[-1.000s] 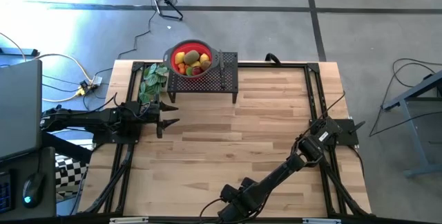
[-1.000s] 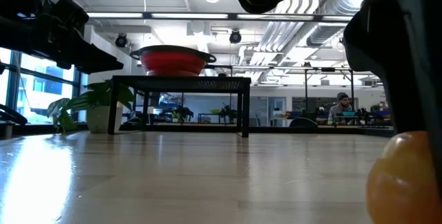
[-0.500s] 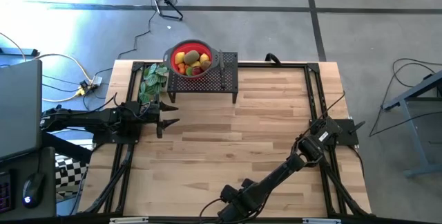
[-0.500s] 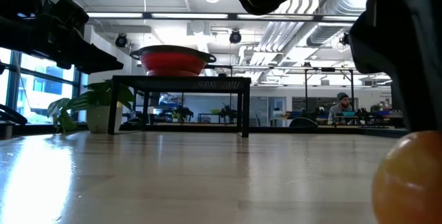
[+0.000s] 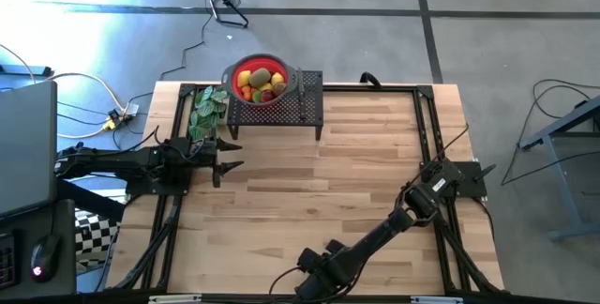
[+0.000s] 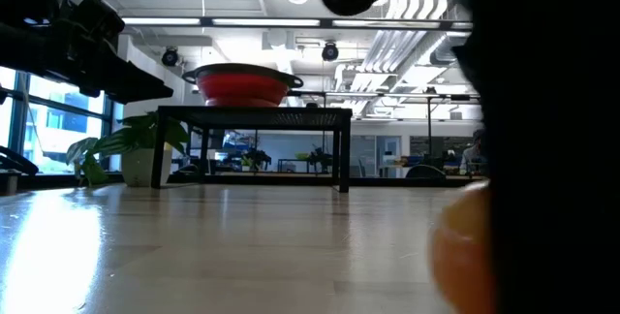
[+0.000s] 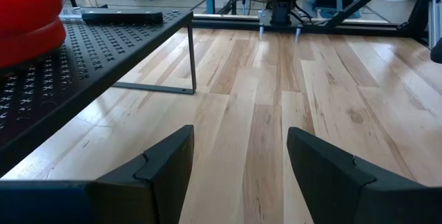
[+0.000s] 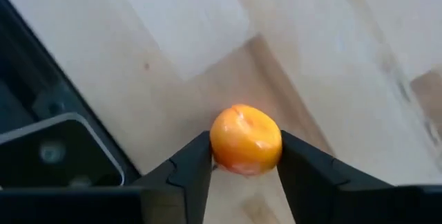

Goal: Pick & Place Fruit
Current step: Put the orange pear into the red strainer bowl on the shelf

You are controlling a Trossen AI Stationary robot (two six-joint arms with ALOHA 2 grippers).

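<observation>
Fruit is what you are handling here, and the piece that matters is the small orange (image 8: pixel 246 140) sitting between the fingers of the right gripper (image 8: pixel 246 156), low at the near edge of the table (image 5: pixel 366 163). In the right wrist view both fingers press against its flanks, so you have it clasped across its widest part; whether it is off the wood I cannot tell. In the low view the same orange shows as a blur close to the lens, half hidden by the dark arm.

Judge it as a light, hollow toy: smooth, glossy skin, round all over, nothing to hook a finger on. That shape will want to squirt out forward or backward if your grip sits off the middle. Keep the fingers on the equator, as they are now, and squeeze only enough to hold; the shell probably gives a little and does not need force. Move smoothly, because a round slick ball held on two narrow faces can roll in the grip.

The rest of the fruit (image 5: pixel 260 83) lies heaped in the red bowl (image 5: pixel 285 70) on the black rack (image 5: pixel 309 102) at the far side, with the leafy bunch (image 5: pixel 206 109) just beside it.

Your left gripper (image 7: pixel 239 156) waits near the rack at the left side, fingers spread and holding nothing.
</observation>
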